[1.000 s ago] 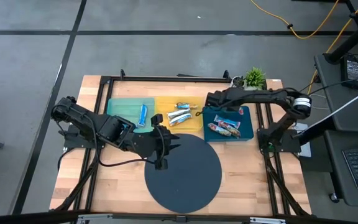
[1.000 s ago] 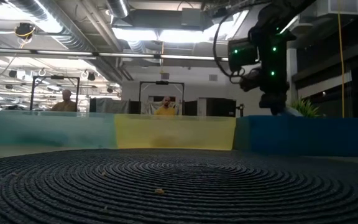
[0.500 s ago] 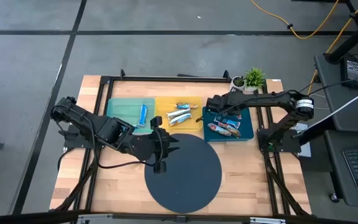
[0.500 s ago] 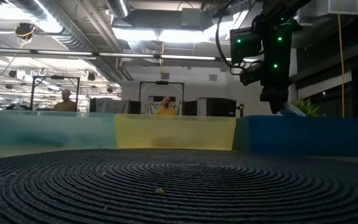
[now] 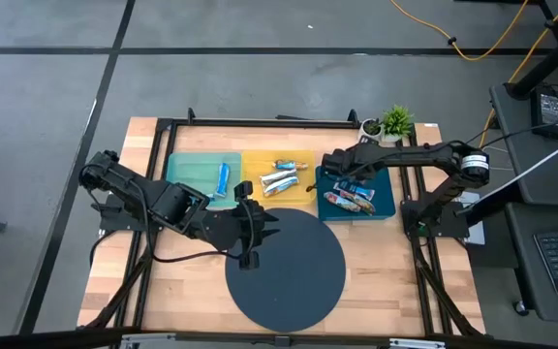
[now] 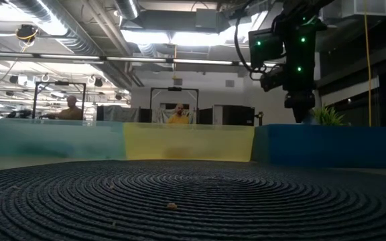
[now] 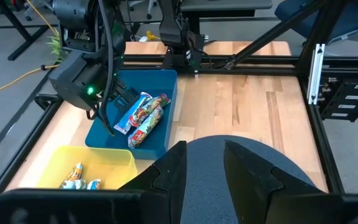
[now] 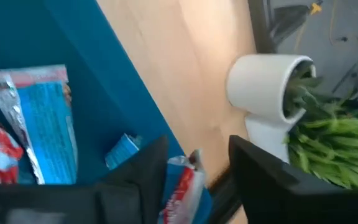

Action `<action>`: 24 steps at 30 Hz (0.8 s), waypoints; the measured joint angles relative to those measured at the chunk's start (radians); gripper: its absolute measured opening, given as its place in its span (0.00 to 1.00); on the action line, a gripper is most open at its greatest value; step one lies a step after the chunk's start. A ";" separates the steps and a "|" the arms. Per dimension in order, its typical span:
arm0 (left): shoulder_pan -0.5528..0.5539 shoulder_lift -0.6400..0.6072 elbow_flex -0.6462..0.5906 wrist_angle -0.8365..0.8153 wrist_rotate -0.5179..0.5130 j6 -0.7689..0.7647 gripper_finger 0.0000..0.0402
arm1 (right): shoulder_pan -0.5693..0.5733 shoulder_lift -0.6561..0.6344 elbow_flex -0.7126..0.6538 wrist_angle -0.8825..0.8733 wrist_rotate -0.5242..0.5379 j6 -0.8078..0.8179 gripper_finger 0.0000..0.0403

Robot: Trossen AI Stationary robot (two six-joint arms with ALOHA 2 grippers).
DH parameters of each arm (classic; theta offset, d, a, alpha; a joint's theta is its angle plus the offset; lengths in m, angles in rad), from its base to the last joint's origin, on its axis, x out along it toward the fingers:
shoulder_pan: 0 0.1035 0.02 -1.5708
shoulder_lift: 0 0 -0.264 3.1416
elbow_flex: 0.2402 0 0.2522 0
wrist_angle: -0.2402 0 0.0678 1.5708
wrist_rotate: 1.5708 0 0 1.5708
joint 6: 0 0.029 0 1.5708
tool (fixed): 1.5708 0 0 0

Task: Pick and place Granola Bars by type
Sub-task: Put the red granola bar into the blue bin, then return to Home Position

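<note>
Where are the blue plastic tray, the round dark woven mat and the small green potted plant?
blue plastic tray (image 5: 384, 201), high view, bare floor.
round dark woven mat (image 5: 289, 276), high view, centre.
small green potted plant (image 5: 396, 122), high view, leaves.

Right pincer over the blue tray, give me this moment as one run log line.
right pincer: open over blue tray | bars: in tray | left pincer: idle over round mat

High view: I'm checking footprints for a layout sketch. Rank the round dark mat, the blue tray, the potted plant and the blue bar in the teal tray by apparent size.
1. Round dark mat
2. Blue tray
3. Potted plant
4. Blue bar in the teal tray
</note>
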 joint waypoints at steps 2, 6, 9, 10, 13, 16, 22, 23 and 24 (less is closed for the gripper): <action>0.000 0.000 0.000 0.000 0.000 0.000 0.24 | 0.018 0.000 0.018 -0.034 0.021 0.013 0.46; 0.000 0.000 0.000 0.000 -0.001 0.000 0.25 | 0.084 -0.013 0.079 -0.095 0.144 0.023 0.50; 0.001 0.000 0.000 0.000 -0.002 0.000 0.24 | 0.134 -0.044 0.132 -0.090 0.217 0.023 0.50; 0.002 0.000 0.000 0.000 -0.004 0.000 0.24 | 0.147 -0.053 0.152 -0.084 0.221 0.023 0.50; 0.003 0.000 0.000 0.000 -0.013 0.007 0.23 | 0.176 -0.077 0.204 -0.077 0.221 0.034 0.50; 0.003 0.000 0.000 0.000 -0.029 0.023 0.23 | 0.206 -0.110 0.252 -0.079 0.221 0.098 0.50; -0.004 -0.019 0.000 0.000 -0.031 0.048 0.22 | 0.329 -0.248 0.311 -0.053 0.234 0.263 0.50; -0.005 -0.034 0.000 0.000 -0.031 0.054 0.21 | 0.362 -0.281 0.312 -0.039 0.256 0.272 0.50; -0.006 -0.052 0.000 -0.001 -0.032 0.060 0.20 | 0.400 -0.313 0.312 -0.031 0.286 0.279 0.49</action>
